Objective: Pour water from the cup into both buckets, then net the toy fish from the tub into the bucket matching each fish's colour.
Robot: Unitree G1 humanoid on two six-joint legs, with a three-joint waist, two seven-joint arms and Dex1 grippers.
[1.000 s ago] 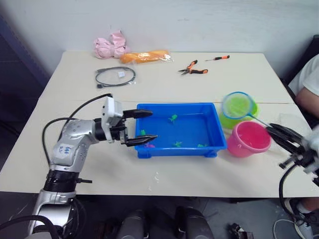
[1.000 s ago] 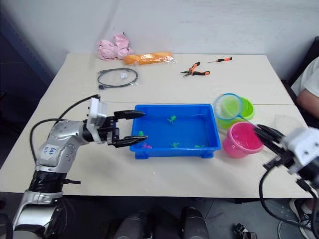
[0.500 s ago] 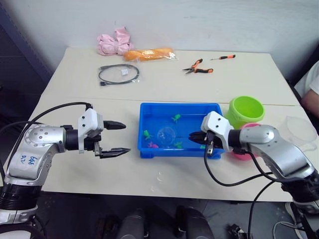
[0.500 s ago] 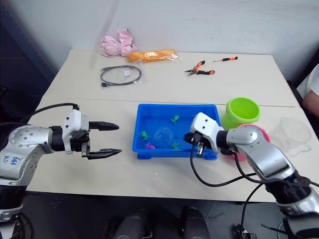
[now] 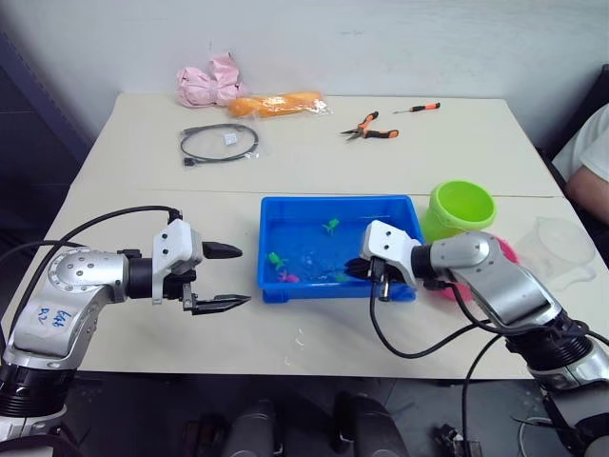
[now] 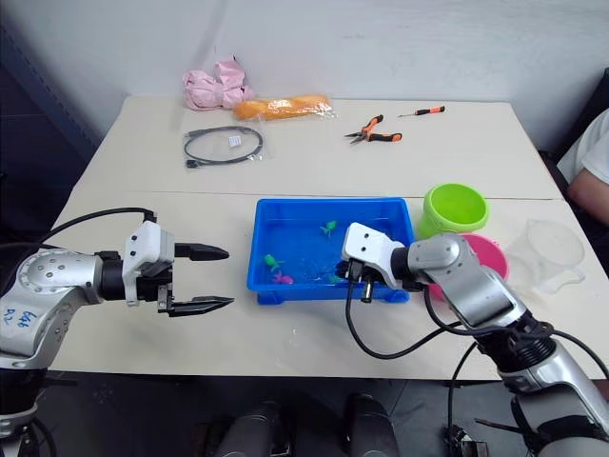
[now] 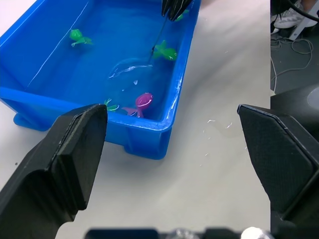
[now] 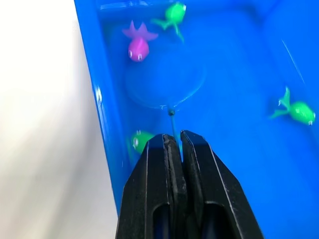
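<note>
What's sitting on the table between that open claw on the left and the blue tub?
Nothing: in the left eye view, bare tabletop separates the left gripper, jaws open, from the blue tub.

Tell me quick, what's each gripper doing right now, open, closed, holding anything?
Left gripper: open, holding nothing, beside the tub.
Right gripper: shut on the net handle, hoop down in the tub's water.

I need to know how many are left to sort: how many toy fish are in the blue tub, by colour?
Green fish: 4
Pink fish: 1
Total: 5
</note>
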